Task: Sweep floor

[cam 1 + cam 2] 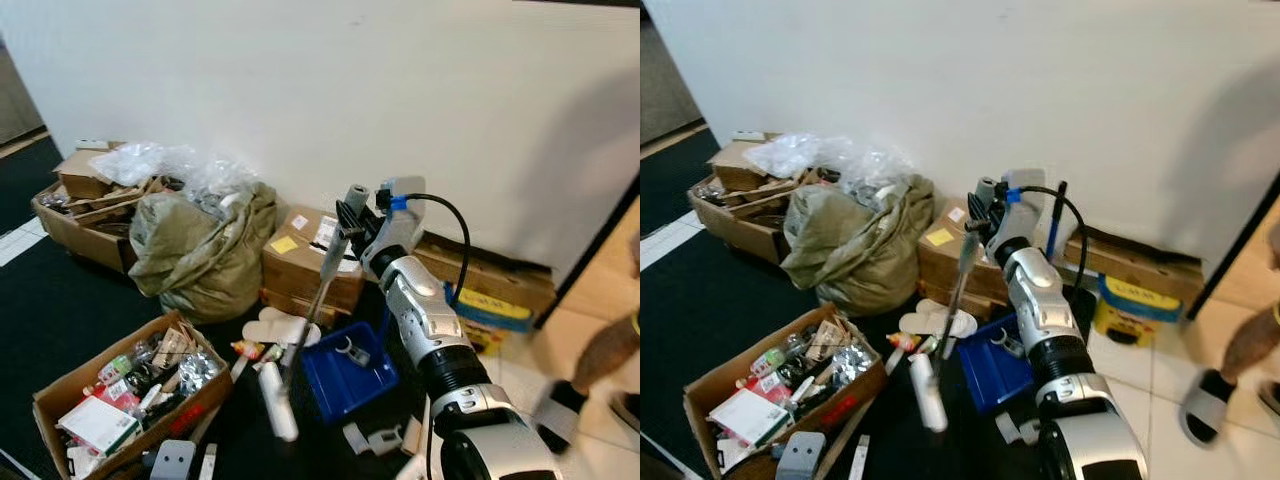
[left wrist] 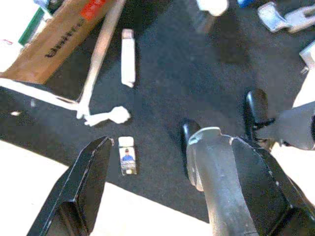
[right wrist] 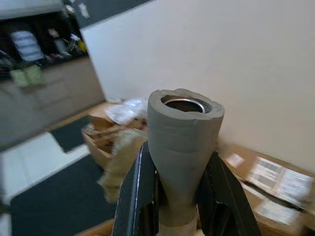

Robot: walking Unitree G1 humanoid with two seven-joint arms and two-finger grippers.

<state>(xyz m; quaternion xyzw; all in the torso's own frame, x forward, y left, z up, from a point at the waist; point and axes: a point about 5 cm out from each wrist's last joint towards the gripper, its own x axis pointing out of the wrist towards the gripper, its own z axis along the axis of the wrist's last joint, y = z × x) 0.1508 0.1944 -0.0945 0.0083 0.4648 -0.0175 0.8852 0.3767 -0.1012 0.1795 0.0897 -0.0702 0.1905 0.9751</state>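
My right gripper (image 1: 350, 214) is raised in front of the white wall and shut on the grey foam grip (image 3: 183, 142) of a long broom handle (image 1: 322, 285). The handle slants down to a white end piece (image 1: 279, 404) on the black carpet. A blue dustpan (image 1: 346, 379) lies on the floor just right of the handle, below my right arm. In the left wrist view my left gripper (image 2: 172, 196) hangs low over the carpet with its fingers (image 2: 86, 184) wide apart. A grey wheeled leg stands on the floor beyond one of those fingers.
An open cardboard box of odds (image 1: 120, 400) stands at front left. An olive bag (image 1: 205, 250), more cardboard boxes (image 1: 310, 262) and white slippers (image 1: 280, 328) line the wall. A yellow container (image 1: 1135, 305) and a person's sandalled foot (image 1: 1208, 402) are on the tiles at right.
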